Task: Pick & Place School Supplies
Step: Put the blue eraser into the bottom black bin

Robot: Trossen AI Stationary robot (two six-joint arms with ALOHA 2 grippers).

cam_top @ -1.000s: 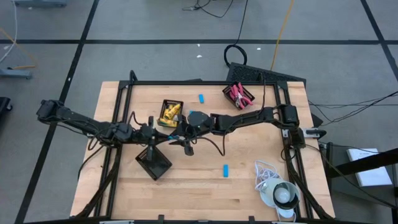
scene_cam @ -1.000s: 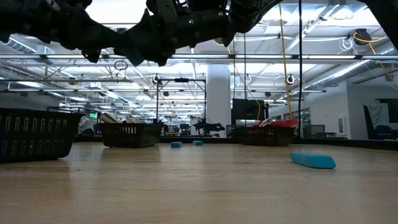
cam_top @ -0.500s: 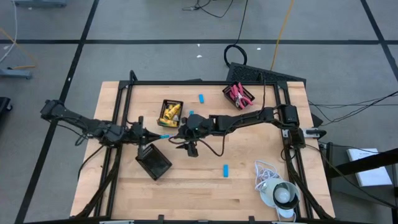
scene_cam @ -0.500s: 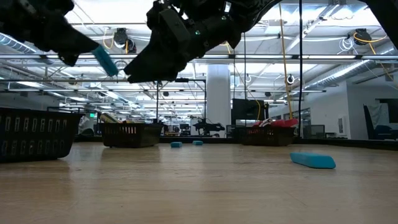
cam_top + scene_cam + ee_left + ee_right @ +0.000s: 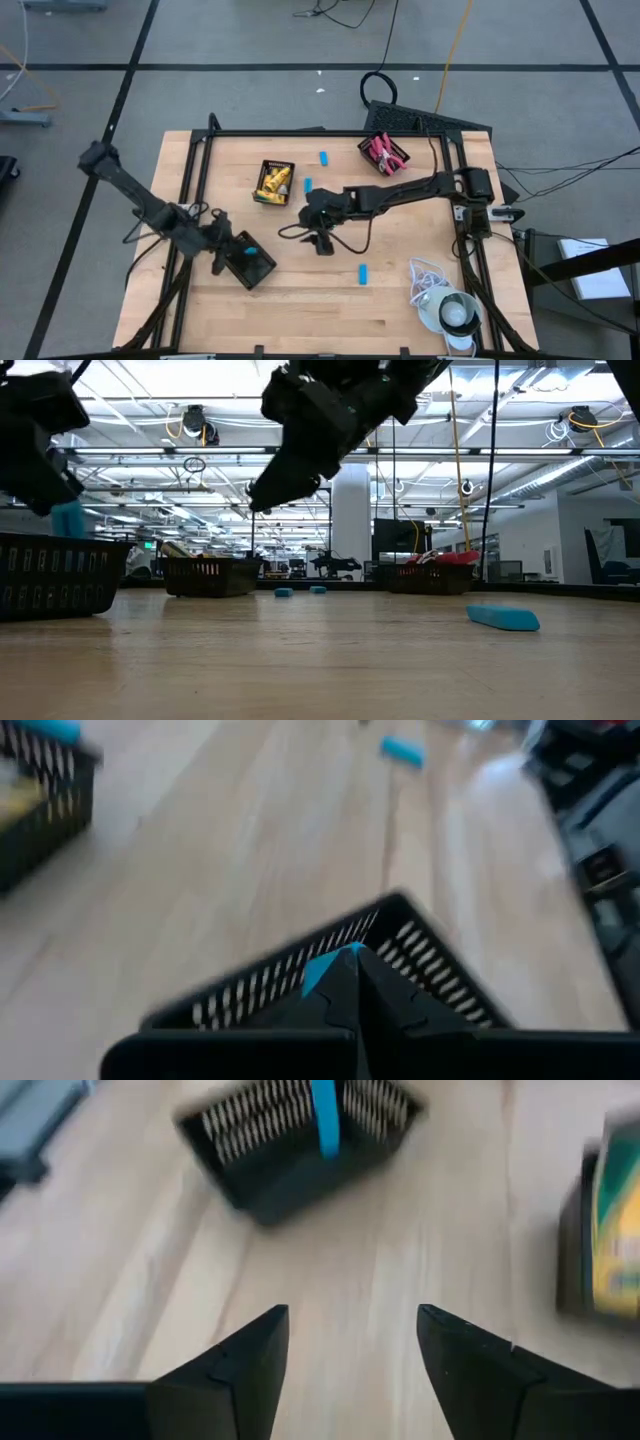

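My left gripper (image 5: 238, 249) (image 5: 355, 972) is shut on a short light-blue oblong piece (image 5: 250, 250) (image 5: 68, 518) above the empty black slotted tray (image 5: 250, 265) (image 5: 400, 935) near the table's left. My right gripper (image 5: 322, 242) (image 5: 350, 1342) is open and empty above the bare table middle. In its wrist view the held blue piece (image 5: 325, 1120) stands upright over the tray (image 5: 290, 1150). Three more blue pieces lie flat on the table (image 5: 324, 157) (image 5: 308, 184) (image 5: 362, 273). Yellow pieces fill one tray (image 5: 273, 182), and red-handled scissors fill another (image 5: 383, 153). My left gripper pinches the light-blue piece between its two fingers at its upper end (image 5: 322, 968). The fingers slant down from the table's left. The piece hangs upright below the fingertips (image 5: 68, 520), lifted clear just above the black tray's rim.
A white cord with a round grey-white object (image 5: 445, 308) lies at the near right corner. A black frame (image 5: 330, 132) runs around the table. Bare wood spreads between the trays and along the near edge (image 5: 320, 310).
My left gripper has drawn away from my right gripper at the table's middle. It has carried the blue piece toward the near left and down over the black tray. My right gripper has moved a little toward the right and near edge.
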